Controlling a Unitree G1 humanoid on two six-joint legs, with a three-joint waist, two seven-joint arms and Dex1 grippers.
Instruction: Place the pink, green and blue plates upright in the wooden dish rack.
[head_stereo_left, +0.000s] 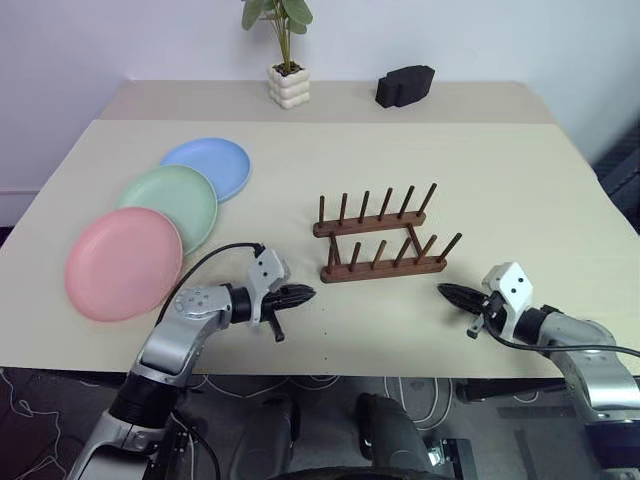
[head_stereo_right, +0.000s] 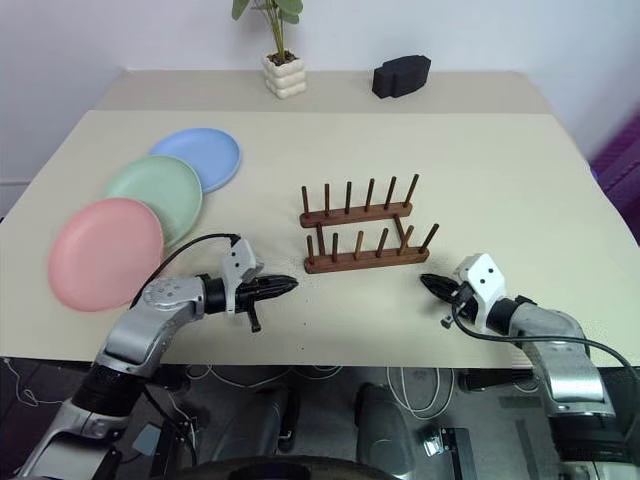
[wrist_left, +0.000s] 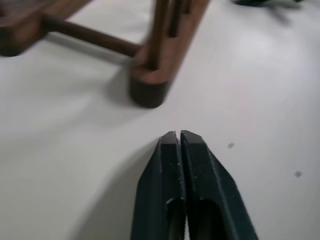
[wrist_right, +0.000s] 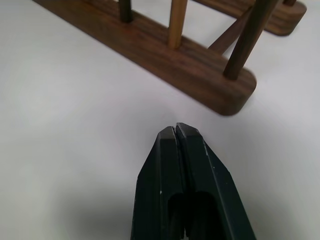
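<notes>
1. My left gripper (head_stereo_left: 305, 294) and right gripper (head_stereo_left: 446, 292), both clenched on nothing, flank the wooden dish rack (head_stereo_left: 380, 238) at mid-table.
2. Pink plate (head_stereo_left: 123, 263), green plate (head_stereo_left: 172, 204) and blue plate (head_stereo_left: 210, 166) lie overlapping, flat, left of the rack, apparently awaiting pickup.

Pale beige bench (head_stereo_left: 520, 190), broad and matte, with a second, slightly darker surface (head_stereo_left: 180, 98) butted against its far edge. On that far surface, a small green-leaved plant in a white bubbly pot (head_stereo_left: 288, 84), and to its right, well apart, a black blocky object (head_stereo_left: 405, 85). Behind, a plain white wall (head_stereo_left: 100, 40). Below the near edge, tangled white cables (head_stereo_left: 300, 385) on a grey floor (head_stereo_left: 480, 430).
</notes>
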